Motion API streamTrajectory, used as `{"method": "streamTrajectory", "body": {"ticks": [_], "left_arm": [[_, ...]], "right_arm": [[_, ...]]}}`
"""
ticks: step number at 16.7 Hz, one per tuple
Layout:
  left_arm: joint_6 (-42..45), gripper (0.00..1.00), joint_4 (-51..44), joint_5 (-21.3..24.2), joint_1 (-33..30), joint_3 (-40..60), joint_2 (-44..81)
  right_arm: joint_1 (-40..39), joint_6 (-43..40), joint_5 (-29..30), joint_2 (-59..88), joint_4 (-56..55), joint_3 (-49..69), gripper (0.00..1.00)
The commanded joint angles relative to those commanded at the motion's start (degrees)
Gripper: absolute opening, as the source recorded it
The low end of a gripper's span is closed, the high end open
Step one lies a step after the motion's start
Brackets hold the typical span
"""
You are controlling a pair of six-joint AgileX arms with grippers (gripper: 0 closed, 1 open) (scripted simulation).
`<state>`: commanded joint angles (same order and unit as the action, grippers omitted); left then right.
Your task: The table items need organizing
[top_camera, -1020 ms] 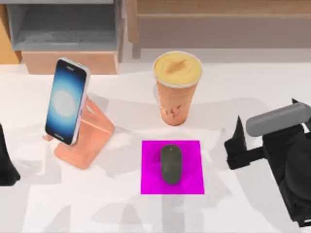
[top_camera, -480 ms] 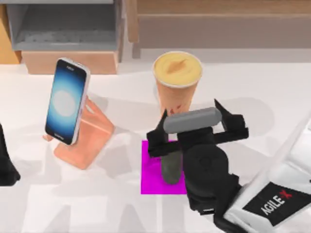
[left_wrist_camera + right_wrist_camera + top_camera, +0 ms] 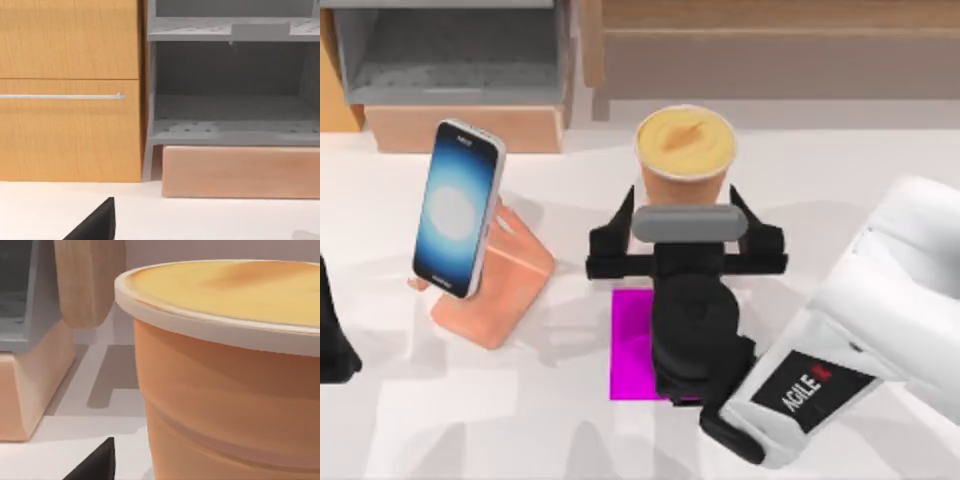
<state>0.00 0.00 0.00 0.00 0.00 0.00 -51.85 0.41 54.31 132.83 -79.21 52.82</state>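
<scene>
The tall orange cup (image 3: 685,150) with its yellowish lid stands upright at the middle back of the white table (image 3: 880,160). My right gripper (image 3: 685,245) is open, one finger on each side of the cup's lower body, just in front of it. The right wrist view has the cup (image 3: 225,380) very close, with one dark fingertip (image 3: 95,465) beside it. At the left, the smartphone (image 3: 458,208) with a blue glowing screen leans upright on a salmon stand (image 3: 510,285). My left arm (image 3: 332,340) is parked at the table's left edge.
A magenta mat (image 3: 630,345) lies in front of the cup, largely under my right arm. Along the back stand a grey shelf unit (image 3: 450,50), a wooden box (image 3: 460,128) and a wooden cabinet (image 3: 70,90). Bare tabletop lies at the front left and far right.
My right arm has swung in from the right edge, across the mat and mouse, up to the cup; its open fingers now flank the cup. Phone, cup and left arm stayed put.
</scene>
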Motion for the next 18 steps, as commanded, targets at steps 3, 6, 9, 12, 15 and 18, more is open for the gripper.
{"method": "streamTrajectory", "body": {"ticks": [3,6,9,12,15,18], "left_arm": [[0.0,1.00,0.0,0.0,0.0,0.0,0.0],[0.0,1.00,0.0,0.0,0.0,0.0,0.0],[0.0,1.00,0.0,0.0,0.0,0.0,0.0],[0.0,1.00,0.0,0.0,0.0,0.0,0.0],[0.0,1.00,0.0,0.0,0.0,0.0,0.0],[0.0,1.00,0.0,0.0,0.0,0.0,0.0]], "right_arm": [[0.0,0.0,0.0,0.0,0.0,0.0,1.00],[0.4,0.0,-0.6,0.1,0.6,0.7,1.00],[2.6,-0.1,-2.6,1.4,2.3,3.7,1.00],[3.5,-0.1,-3.5,1.9,3.0,5.0,1.00],[3.5,-0.1,-3.5,1.9,3.0,5.0,0.92],[3.5,-0.1,-3.5,1.9,3.0,5.0,0.70]]}}
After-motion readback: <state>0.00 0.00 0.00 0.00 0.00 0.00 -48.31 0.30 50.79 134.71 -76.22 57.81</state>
